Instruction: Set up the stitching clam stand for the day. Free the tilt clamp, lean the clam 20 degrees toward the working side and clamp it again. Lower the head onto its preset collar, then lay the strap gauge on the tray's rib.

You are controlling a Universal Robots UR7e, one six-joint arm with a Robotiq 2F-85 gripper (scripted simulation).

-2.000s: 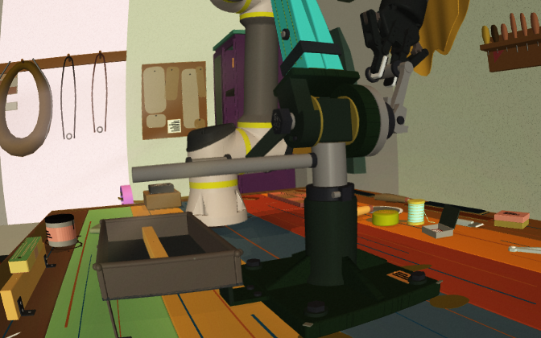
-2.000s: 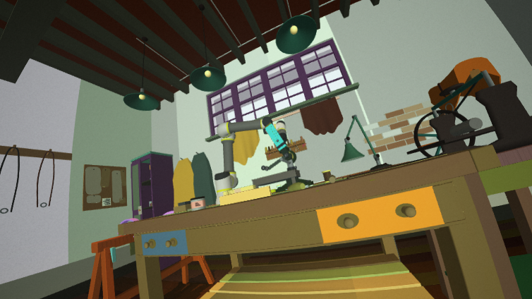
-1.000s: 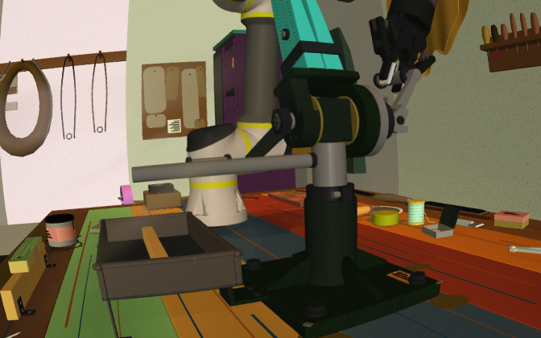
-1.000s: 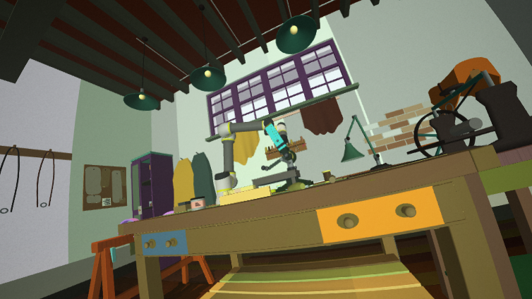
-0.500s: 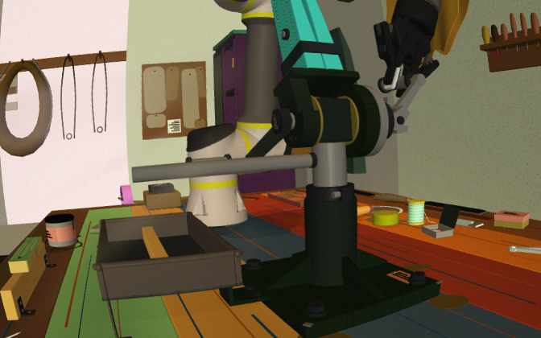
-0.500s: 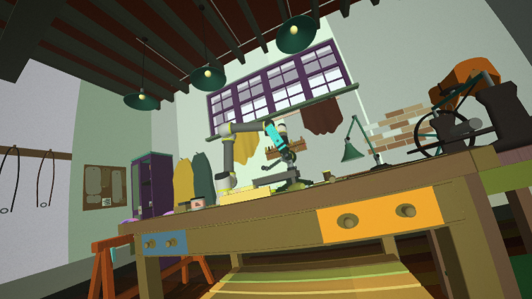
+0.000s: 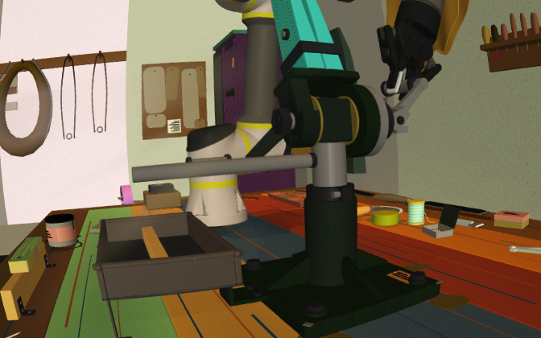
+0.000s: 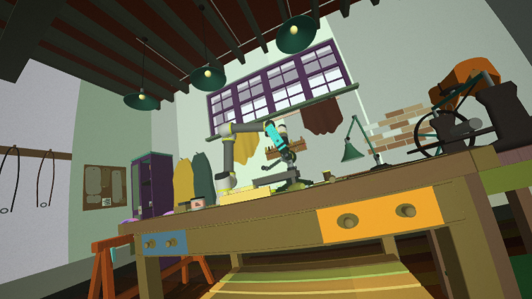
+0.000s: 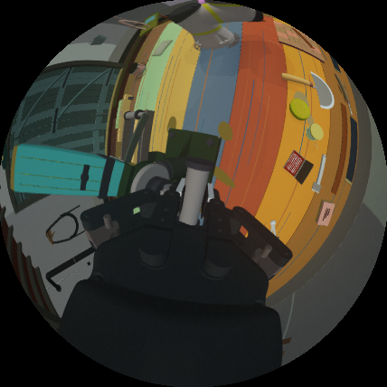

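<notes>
The grey tilt clamp lever (image 7: 408, 104) sticks out up and to the right from the pale disc on the dark green clam head (image 7: 338, 120), and its free end is held in my gripper (image 7: 406, 80), which is closed around it. In the wrist camera the lever (image 9: 193, 190) runs as a pale bar between my fingers. The teal clam jaws (image 7: 306, 32) rise from the head, leaning left. The head sits on a grey post (image 7: 329, 165) above a dark collar (image 7: 330, 192) and green base. A brown tray (image 7: 169, 253) with an orange rib (image 7: 154, 242) sits left of the stand. I cannot make out the strap gauge.
Behind the stand are my arm's pale base (image 7: 217, 177) and a purple cabinet (image 7: 229, 108). A grey bar (image 7: 221, 167) reaches left from the post over the tray. A thread spool (image 7: 416, 211), a yellow tin (image 7: 385, 217) and small boxes lie on the bench to the right.
</notes>
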